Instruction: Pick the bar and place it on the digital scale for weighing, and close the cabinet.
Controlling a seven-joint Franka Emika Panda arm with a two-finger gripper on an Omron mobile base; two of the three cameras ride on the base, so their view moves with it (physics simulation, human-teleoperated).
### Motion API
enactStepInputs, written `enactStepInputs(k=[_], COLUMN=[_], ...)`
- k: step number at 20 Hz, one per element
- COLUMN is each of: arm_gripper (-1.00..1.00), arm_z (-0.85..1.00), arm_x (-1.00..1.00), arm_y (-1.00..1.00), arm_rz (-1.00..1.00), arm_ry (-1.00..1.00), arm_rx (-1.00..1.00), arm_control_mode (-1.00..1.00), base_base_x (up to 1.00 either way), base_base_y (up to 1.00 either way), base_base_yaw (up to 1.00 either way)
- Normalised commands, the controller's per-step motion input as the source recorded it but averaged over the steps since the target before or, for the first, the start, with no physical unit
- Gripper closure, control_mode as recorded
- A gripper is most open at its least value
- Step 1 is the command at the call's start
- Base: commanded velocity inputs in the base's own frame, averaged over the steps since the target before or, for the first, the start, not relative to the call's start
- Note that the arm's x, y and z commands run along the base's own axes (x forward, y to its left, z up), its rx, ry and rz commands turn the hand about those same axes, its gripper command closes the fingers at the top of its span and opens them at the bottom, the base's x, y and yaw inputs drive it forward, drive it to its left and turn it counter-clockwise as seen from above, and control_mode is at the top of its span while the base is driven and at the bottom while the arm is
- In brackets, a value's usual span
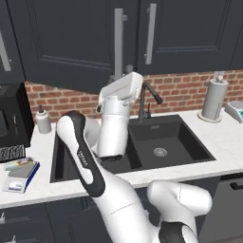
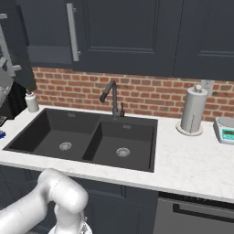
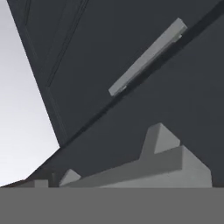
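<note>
The pincer [image 1: 115, 79] stands released, jaws apart, right against the cabinet [image 1: 71, 42] door's silver handle [image 1: 118, 40]; the bar [image 1: 19, 164] lies on the digital scale [image 1: 21, 175], far below-left.

One robot arm [image 1: 102, 185] is showing, white with dark joints. Three silver bar handles [image 1: 118, 40] are showing on the dark wall cabinet doors [image 1: 71, 38] in the left base view. One black double sink [image 2: 91, 137] with two basins is sitting in the white surface [image 2: 192, 164], each basin carrying one round drain, two drains in all. One dark faucet [image 2: 112, 98] is standing behind it. One soap bottle [image 1: 43, 119], one paper towel roll [image 2: 192, 112] and one black appliance [image 1: 12, 123] are standing there. Two digital scales are lying on it: one at the left [image 1: 19, 176], bearing one bar [image 1: 21, 164], and one at the right [image 2: 225, 130].
</note>
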Motion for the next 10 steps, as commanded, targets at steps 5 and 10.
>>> enactStepInputs(k=[5,10], arm_gripper=[-1.0,-1.0], arm_z=[0.45,0.32], arm_x=[0.45,0.53], arm_y=[-0.47,-0.29], arm_rz=[-0.2,-0.18], arm_ry=[0.0,0.0], arm_rx=[0.35,0.31], arm_control_mode=[-1.0,-1.0], base_base_x=[0.0,0.0], base_base_y=[0.0,0.0], base_base_yaw=[0.0,0.0])
